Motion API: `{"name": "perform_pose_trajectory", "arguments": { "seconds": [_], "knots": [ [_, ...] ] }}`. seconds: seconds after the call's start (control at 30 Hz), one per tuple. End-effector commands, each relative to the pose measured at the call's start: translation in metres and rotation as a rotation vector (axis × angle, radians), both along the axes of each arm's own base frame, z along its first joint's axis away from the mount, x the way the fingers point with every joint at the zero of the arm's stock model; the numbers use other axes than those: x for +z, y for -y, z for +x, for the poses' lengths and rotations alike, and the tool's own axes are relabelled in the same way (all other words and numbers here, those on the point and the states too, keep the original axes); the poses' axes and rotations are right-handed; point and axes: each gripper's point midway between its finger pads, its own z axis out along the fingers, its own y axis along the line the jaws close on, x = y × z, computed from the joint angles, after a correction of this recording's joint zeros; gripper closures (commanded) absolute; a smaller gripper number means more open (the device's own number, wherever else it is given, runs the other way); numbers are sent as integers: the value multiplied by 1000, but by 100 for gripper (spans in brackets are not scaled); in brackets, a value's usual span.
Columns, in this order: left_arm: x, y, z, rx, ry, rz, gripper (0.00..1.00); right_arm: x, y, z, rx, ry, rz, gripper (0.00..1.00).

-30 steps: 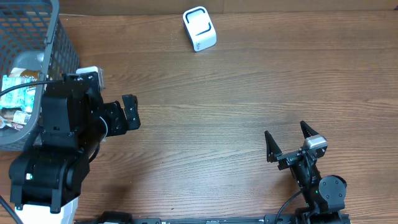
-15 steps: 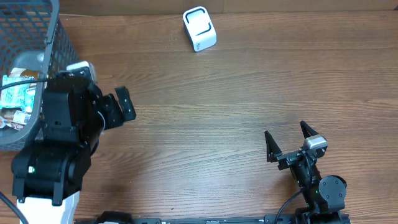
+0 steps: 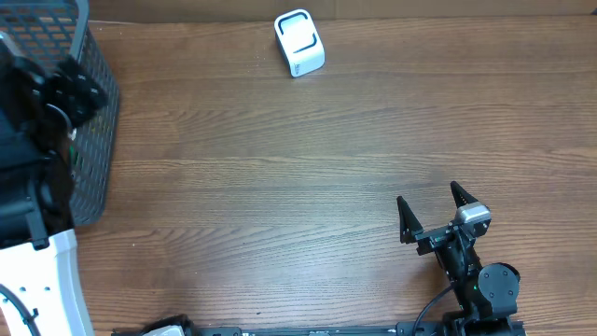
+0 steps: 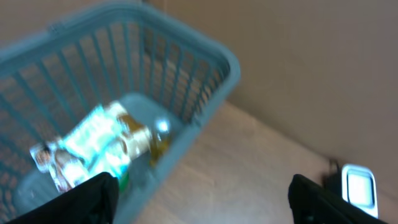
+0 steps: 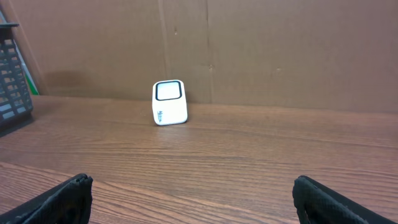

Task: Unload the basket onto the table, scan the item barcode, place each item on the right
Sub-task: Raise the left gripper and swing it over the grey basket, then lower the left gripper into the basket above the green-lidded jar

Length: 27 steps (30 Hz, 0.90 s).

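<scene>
Only the left wrist view looks into the basket [image 4: 205,59], where packets [image 4: 81,146] and a small bottle [image 4: 146,140] lie on its floor, the left tool [image 4: 200,193] spread wide and empty over them; from overhead the left arm hides those contents. The right tool [image 3: 429,210], also wide apart and empty, sits low over the bench [image 3: 308,187], and its camera faces the white scanner [image 5: 169,102] standing at the far side.

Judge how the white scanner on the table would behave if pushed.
The scanner looks like a rigid, smooth plastic box, so probably stiff and slippery. It stands upright on the wooden table, so a high push might tip it; a low one likely slides it.
</scene>
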Motion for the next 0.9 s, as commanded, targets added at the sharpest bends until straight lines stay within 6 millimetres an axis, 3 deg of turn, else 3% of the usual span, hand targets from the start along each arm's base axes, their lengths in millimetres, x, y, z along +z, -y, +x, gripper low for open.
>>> {"name": "perform_pose_trajectory", "arguments": {
  "seconds": [0.0, 0.17, 0.43, 0.63, 0.87],
  "knots": [
    [15, -10, 1, -51, 50, -3, 14, -3, -2, 0, 8, -4, 2, 0],
    [0, -22, -6, -97, 31, -119, 7, -3, -1, 0, 7, -3, 2, 0],
    [-14, -89, -16, 73, 33, -157, 6, -3, -2, 0, 8, -4, 2, 0],
    [-47, -119, -16, 137, -53, -196, 0, -3, -2, 0, 8, -4, 2, 0],
    [-79, -145, -19, 157, -186, -137, 0, -3, -2, 0, 8, -4, 2, 0]
  ]
}}
